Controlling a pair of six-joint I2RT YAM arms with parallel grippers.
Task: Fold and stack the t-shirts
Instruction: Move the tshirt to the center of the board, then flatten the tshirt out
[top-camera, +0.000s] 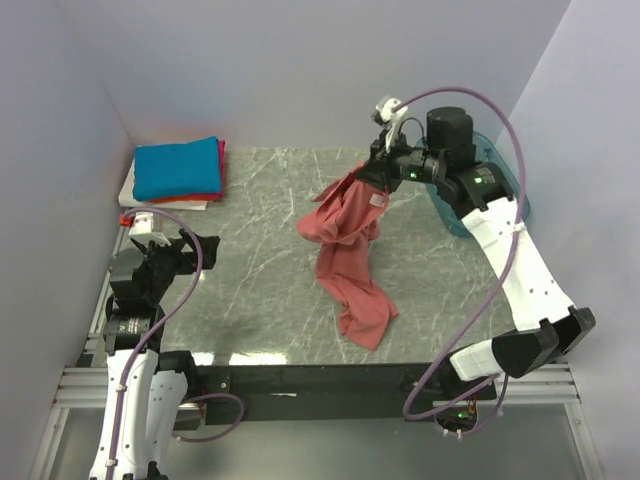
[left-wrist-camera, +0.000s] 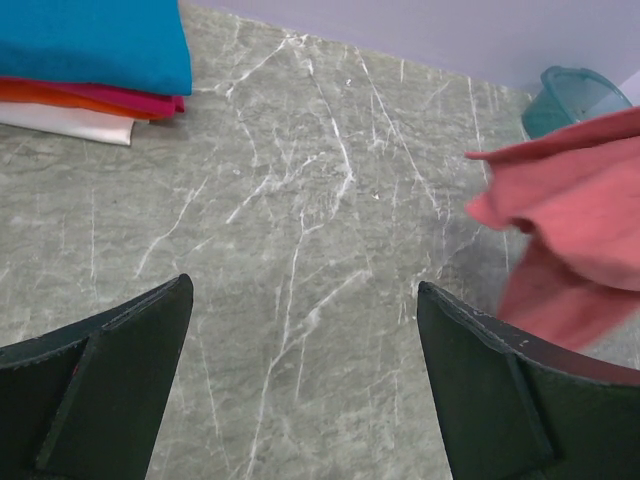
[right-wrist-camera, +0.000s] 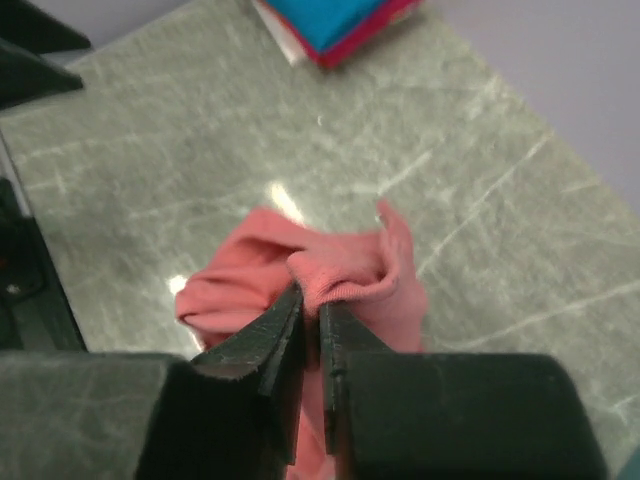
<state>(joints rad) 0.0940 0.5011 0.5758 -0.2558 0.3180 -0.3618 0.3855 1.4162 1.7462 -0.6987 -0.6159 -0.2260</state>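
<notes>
The right claw (right-wrist-camera: 312, 300) is pinching a fold of the pink shirt (top-camera: 345, 250), which is hanging below it with its lower end trailing on the table (top-camera: 250, 290). The left claw (left-wrist-camera: 302, 290) is hovering wide open, with the shirt to its right and the stack (top-camera: 178, 170) ahead-left. This looks like the lay-out step. Spreading the shirt flat is likely calling for a second grip.

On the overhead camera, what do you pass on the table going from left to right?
stack of folded shirts → salmon-pink shirt → teal bin
</notes>
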